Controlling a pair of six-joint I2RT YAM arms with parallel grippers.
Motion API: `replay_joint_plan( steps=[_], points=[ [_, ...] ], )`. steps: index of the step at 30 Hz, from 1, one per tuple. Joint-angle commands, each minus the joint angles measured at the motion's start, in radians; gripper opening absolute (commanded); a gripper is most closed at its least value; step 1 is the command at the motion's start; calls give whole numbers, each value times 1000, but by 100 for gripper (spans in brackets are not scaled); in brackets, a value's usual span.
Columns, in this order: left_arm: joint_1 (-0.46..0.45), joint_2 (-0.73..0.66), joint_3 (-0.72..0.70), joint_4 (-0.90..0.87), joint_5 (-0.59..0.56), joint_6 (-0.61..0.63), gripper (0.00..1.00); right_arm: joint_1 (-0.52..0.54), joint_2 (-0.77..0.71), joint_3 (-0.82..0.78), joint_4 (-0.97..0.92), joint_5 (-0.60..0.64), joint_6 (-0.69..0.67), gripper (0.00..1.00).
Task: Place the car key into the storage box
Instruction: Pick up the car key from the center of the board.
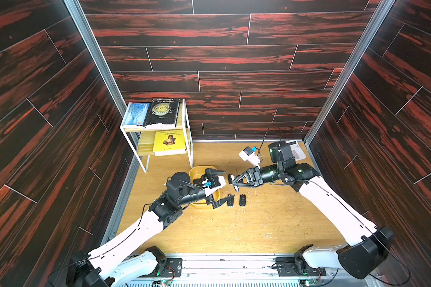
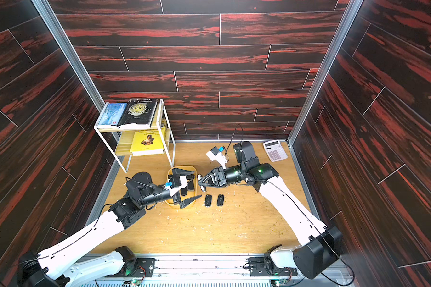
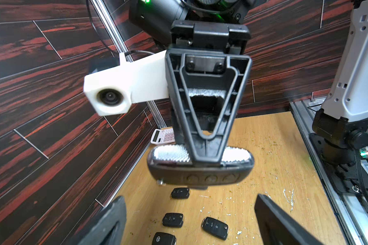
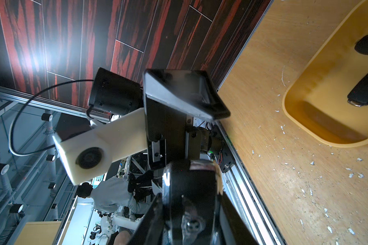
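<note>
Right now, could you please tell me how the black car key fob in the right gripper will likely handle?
The black plastic car key fob looks rigid and should hold shape in the right gripper. Its glossy shell and shiny trim may slip. Being flattish, it probably won't roll.

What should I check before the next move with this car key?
1. Grip: right pincer shut on the key: ok.
2. Opening: left pincer with jaws wide: ok.
3. Position: key between the left jaws: cannot tell.
4. Room in the yellow box: ok, the keys inside leave bare floor.
5. All keys off the table: not ok, loose keys lie on it.
</note>
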Motion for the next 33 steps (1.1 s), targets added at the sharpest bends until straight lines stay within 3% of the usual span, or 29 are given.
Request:
replay_joint_plan(
  steps=[1,11,16,21,29,32,33],
  points=[
    [-9,15,40,26,11,-3,97,19,15,-11,44,-23,16,36],
    [-13,40,68,19,9,11,93,34,29,-30,77,-17,28,36],
    [-15,46,80,-1,9,14,84,35,32,-37,79,-17,25,36],
    [-16,46,86,-21,17,18,64,35,37,-37,82,-15,25,36],
    [-16,36,85,-21,9,18,57,35,43,-40,82,-12,26,36],
    [-16,34,85,-23,12,19,52,35,43,-38,82,-10,26,43],
    [-16,34,84,-23,12,17,51,35,43,-37,82,-8,26,53]
  ],
)
